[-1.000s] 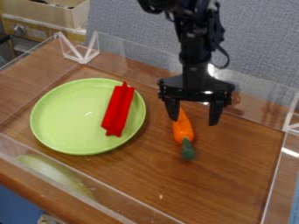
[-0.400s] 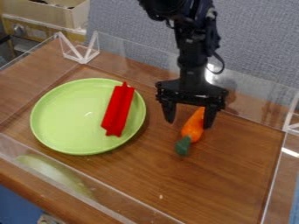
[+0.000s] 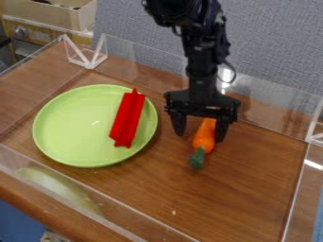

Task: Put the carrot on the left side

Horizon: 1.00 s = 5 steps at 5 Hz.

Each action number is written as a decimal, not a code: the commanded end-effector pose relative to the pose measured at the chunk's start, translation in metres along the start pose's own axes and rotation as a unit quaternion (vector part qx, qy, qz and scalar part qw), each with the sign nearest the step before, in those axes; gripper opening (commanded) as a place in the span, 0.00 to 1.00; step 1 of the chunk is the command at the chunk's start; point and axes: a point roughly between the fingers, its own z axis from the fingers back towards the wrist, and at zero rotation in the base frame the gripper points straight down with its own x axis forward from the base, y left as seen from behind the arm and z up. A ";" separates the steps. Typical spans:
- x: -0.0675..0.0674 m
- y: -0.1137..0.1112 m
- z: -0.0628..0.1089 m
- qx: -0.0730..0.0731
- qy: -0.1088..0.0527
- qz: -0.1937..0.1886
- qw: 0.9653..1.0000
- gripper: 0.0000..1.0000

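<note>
The spread jaws [image 3: 202, 125] hang over the carrot [image 3: 203, 142], lying toward the worktop's [image 3: 259, 180] right edge.

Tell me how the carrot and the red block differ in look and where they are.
The carrot is orange with a dark green end, while the red block is one plain color. The carrot tapers, whereas the block is a straight-sided bar. The carrot lies on the wooden table; the block rests on the green plate. Both are longer than wide.
</note>
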 end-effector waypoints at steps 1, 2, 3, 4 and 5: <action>0.004 0.001 0.005 -0.007 -0.016 0.003 1.000 0.00; -0.002 0.001 0.006 -0.014 -0.016 0.000 1.000 0.00; -0.009 0.000 0.011 -0.023 -0.015 -0.001 1.000 0.00; -0.012 0.002 0.018 -0.031 -0.016 0.007 0.999 0.00; -0.013 0.003 0.029 -0.040 -0.020 0.014 0.999 0.00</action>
